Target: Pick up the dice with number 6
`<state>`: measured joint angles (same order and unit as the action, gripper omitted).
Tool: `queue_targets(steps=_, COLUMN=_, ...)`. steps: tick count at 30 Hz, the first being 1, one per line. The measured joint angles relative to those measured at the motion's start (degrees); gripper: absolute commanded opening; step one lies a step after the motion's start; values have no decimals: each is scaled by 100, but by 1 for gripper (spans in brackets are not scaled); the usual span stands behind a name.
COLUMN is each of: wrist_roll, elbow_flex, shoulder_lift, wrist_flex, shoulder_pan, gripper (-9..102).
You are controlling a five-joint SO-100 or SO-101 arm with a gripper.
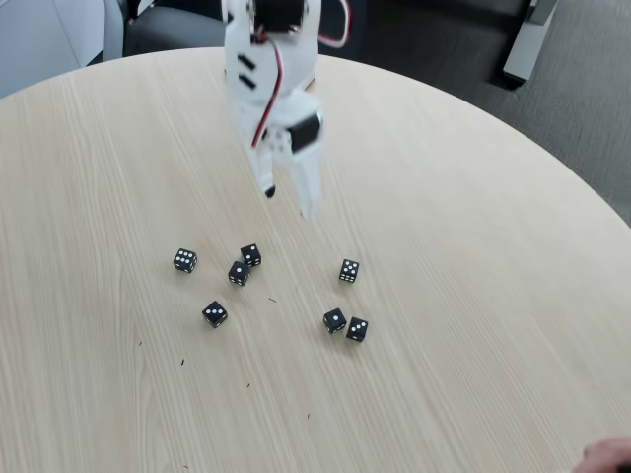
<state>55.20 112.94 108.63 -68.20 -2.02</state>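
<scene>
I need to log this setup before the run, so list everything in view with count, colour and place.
dice: seven, black with white pips, scattered on the middle of the table; the leftmost one shows a densely dotted face, likely the six, though the pips are too small to be sure.
table: one, round, light wood grain, filling most of the fixed view.
floor: dark grey, beyond the table's far edge at top right.
pale object: one, grey-white, on the floor at top right; too cropped to identify.
hand: part of a person's, at the bottom right corner.
gripper: one, white with a red wire, hanging above the table behind the dice, touching none.
</scene>
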Motion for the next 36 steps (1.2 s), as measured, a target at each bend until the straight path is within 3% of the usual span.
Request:
queue_targets(steps=6, wrist_roll=510, elbow_flex=-334, shoulder_lift=-703, wrist_flex=0, shoulder_pan=624, gripper=30)
queue_targets(steps=15, wrist_roll=483, elbow_flex=-360, shoulder_lift=-1107, wrist_flex=0, shoulder_pan=1942, gripper=33)
queue_targets(steps=22, wrist_roll=281, elbow_flex=-369, shoulder_lift=-1477, wrist_flex=53, shoulder_pan=2320, gripper=32)
queue_targets(steps=36, wrist_roll=26, elbow_flex=-369, shoulder_lift=-1556, wrist_flex=1134, shoulder_pan=2285, gripper=32)
